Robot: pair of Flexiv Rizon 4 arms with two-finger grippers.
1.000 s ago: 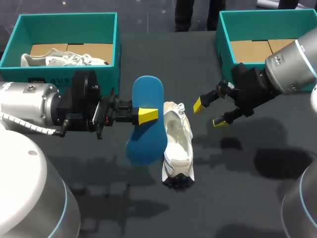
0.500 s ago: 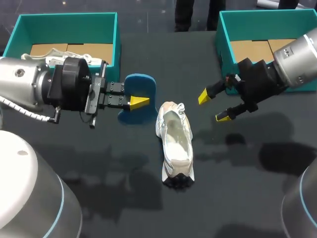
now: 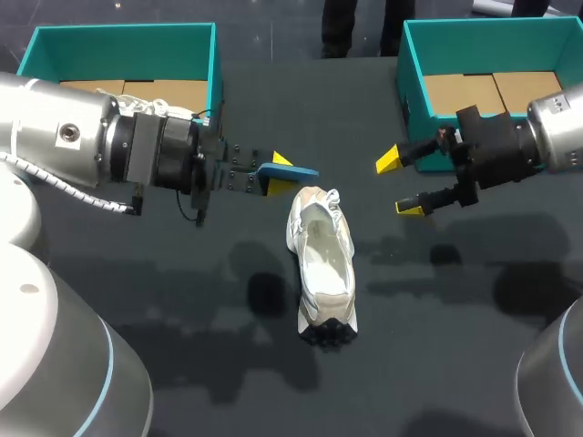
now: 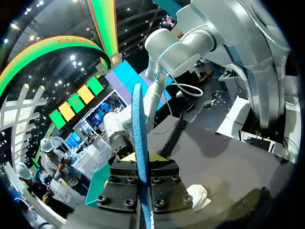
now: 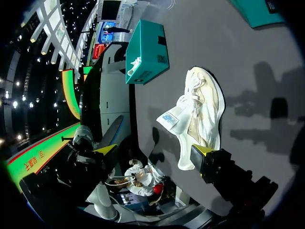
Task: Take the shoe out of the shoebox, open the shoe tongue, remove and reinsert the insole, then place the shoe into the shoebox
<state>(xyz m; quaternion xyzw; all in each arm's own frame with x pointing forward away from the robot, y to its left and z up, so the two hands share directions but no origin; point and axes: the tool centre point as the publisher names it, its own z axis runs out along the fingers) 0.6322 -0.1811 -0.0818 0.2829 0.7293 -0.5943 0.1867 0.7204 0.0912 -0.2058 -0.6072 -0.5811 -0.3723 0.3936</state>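
Dark grey surface (image 3: 437, 319) runs under both my arms. At its far left corner stands a teal shoebox (image 3: 123, 30) with a cardboard liner (image 3: 168, 91) and a second white shoe (image 3: 146, 107) inside, mostly hidden behind my left arm (image 3: 64, 150).

That arm comes in across the front of the box. My left fingers (image 3: 281, 160) are pinching the blue insole (image 3: 293, 170), one yellow tip on each face of it. From above the insole shows nearly edge-on, held off the surface, near the far end of the shoe and apart from it. In my left wrist view it rises as a thin blue blade (image 4: 139, 133), clamped between the yellow tips (image 4: 159, 156).

Next comes the white shoe (image 3: 323, 264), out of both boxes. It sits on its sole in the middle of the surface, opening upward, lengthwise away from me. In my right wrist view it lies ahead of my fingers (image 5: 202, 119), with its tongue (image 5: 171, 119) pulled out of the opening.

Right of the shoe, my right fingers (image 3: 389, 159) hang above the surface, spread wide with nothing between them. My right arm (image 3: 556, 137) reaches in past the near wall of the second teal shoebox (image 3: 405, 64), which holds only its cardboard liner (image 3: 492, 91).
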